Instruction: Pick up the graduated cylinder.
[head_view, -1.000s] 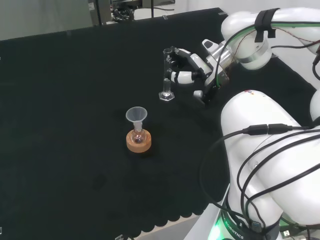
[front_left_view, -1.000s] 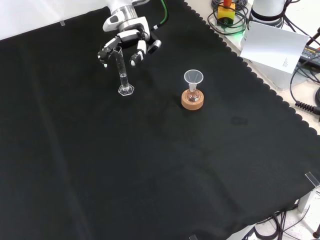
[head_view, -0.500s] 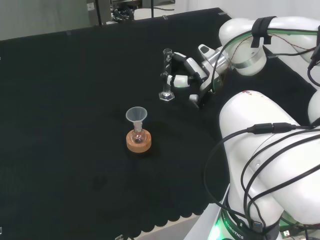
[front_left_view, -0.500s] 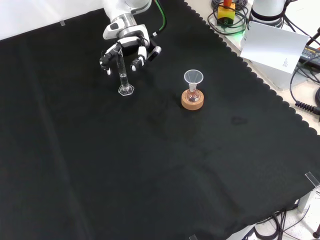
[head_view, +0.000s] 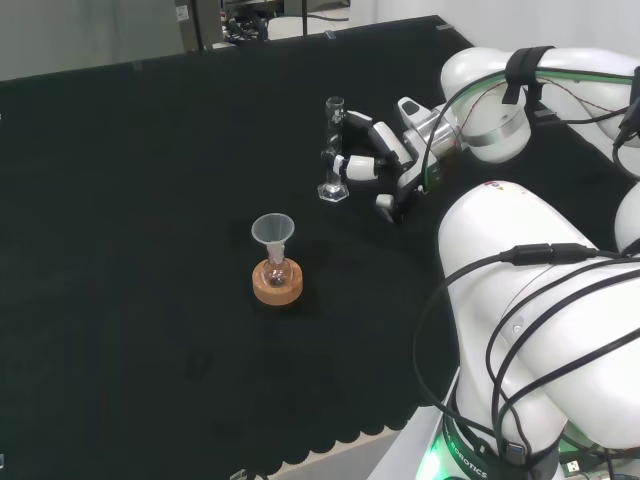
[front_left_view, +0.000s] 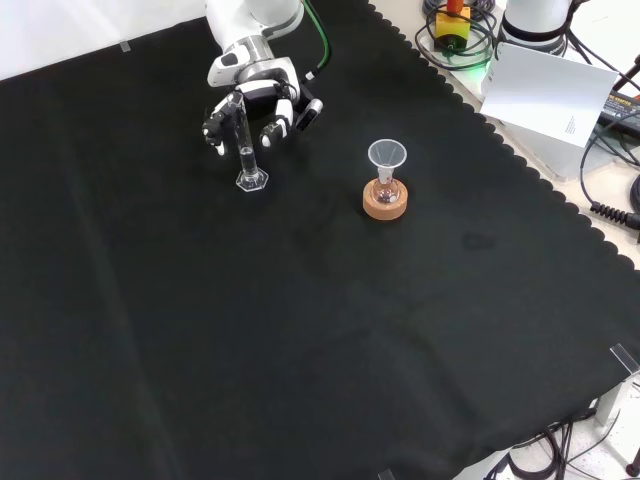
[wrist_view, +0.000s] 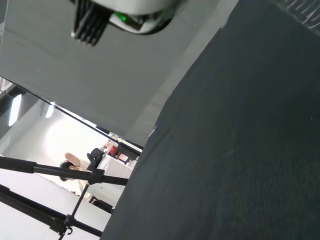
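we see the black cloth (front_left_view: 330, 330) spread over the whole bench, with its scalloped edge along the right of the front view. the arm's white links (head_view: 530, 290) bulk up at the right of the head view, and the forearm reaches leftward from them toward the glassware.

the hand (front_left_view: 262, 95) comes in from the top of the front view and sits right at the graduated cylinder (front_left_view: 245, 150), fingers pointing down and partly curled on either side of the tube's upper half. in the head view the hand (head_view: 385, 150) approaches from the right, its white fingertips (head_view: 343, 168) level with the middle of the graduated cylinder (head_view: 333, 150). the fingers look close around the tube, but we cannot tell whether they actually press on it or just bracket it.

the cylinder stands upright on its hexagonal foot, which rests on the cloth. we cannot tell whether it holds any liquid.

near it, to the right in the front view, a small round flask (front_left_view: 386, 193) sits in a cork ring (front_left_view: 385, 205). a clear funnel (front_left_view: 387, 157) stands upright in the flask's neck. something reddish shows low in the flask (head_view: 276, 272) in the head view, though we cannot tell what it is.
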